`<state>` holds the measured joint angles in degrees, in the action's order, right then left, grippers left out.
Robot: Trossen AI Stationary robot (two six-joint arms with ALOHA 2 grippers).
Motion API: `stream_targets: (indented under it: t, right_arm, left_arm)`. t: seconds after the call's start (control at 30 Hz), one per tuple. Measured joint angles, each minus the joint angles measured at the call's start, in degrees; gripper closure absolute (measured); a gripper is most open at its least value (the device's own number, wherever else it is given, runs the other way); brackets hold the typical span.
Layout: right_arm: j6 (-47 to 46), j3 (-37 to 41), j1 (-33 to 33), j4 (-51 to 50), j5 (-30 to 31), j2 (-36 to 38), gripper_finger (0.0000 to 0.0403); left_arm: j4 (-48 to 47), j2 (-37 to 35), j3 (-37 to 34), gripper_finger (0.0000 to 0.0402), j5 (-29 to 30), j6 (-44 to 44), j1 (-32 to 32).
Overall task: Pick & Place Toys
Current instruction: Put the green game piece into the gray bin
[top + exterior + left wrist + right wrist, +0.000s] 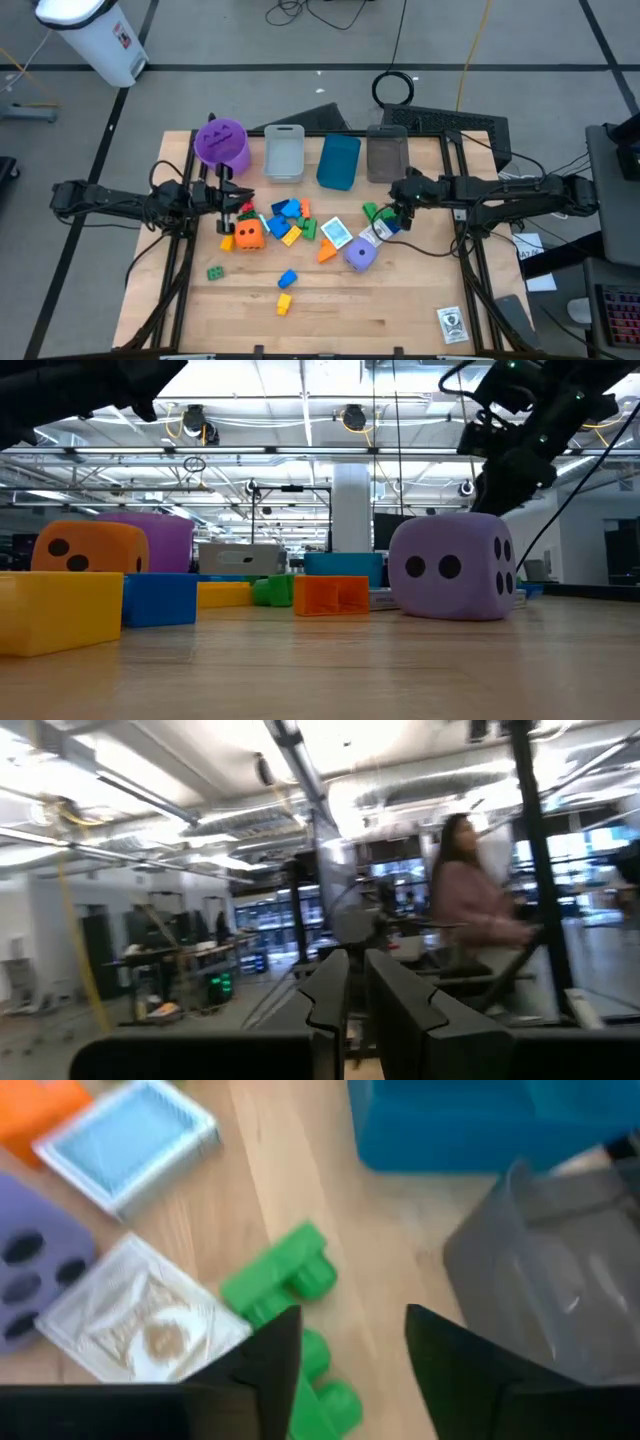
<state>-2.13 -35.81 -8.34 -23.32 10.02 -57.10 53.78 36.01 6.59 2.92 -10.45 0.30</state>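
On the wooden table (400, 300), a purple plastic cup (221, 144) and grey (284, 153), blue (338, 161) and clear (387, 154) rectangular bins line the far edge. Orange dotted die (248, 234) and purple dotted die (360, 256) sit among scattered bricks.

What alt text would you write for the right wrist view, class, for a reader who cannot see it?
The right end effector hangs open above green bricks on the wooden table. Beside them lie a white printed card box, a purple die and a blue-faced card box, with a grey bin and a blue bin beyond.

Two dark jointed arms, black cables looped alongside, left tool (229, 198), right tool (397, 213), flat black fingers
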Motion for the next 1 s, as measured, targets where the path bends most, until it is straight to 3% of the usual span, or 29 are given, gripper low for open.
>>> stream_targets:
  t: [0.3,0.73,1.0]
  right_arm:
    - [-1.8,0.0,-1.6,-5.5,-5.7,-1.2,0.0150]
    - [4.3,0.0,-2.3,-6.5,-5.7,-9.7,0.0162]
    - [7.0,0.0,-2.3,-7.2,-5.6,-11.9,0.0165]
  left_arm:
    - [-3.8,0.0,0.0,0.0355,1.1,3.0,4.9]
    - [-8.0,0.0,0.0,0.0352,-7.4,8.0,12.2]
    - [-9.5,0.0,0.0,0.0265,-9.2,9.6,15.1]
